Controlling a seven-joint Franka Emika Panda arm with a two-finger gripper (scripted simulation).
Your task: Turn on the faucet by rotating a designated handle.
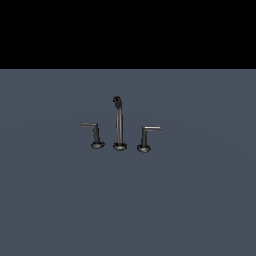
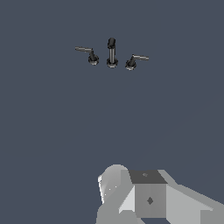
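Note:
The faucet (image 1: 119, 122) stands alone on a flat grey-blue floor, a tall thin spout with a hooked top between two short L-shaped handles. The handle (image 1: 94, 133) with the dull-grey lever is on the exterior view's left; its lever points away from the spout. Its twin (image 1: 146, 137) on the right has a brighter lever. The arm does not appear in the exterior view. In the wrist view the faucet (image 2: 112, 53) and the handle (image 2: 90, 54) look small and far off. Only grey blocks of my gripper (image 2: 144, 197) show there, well apart from the handle, fingertips out of frame.
The grey-blue floor (image 1: 200, 200) stretches around the faucet on every side. A black band fills the top of the exterior view.

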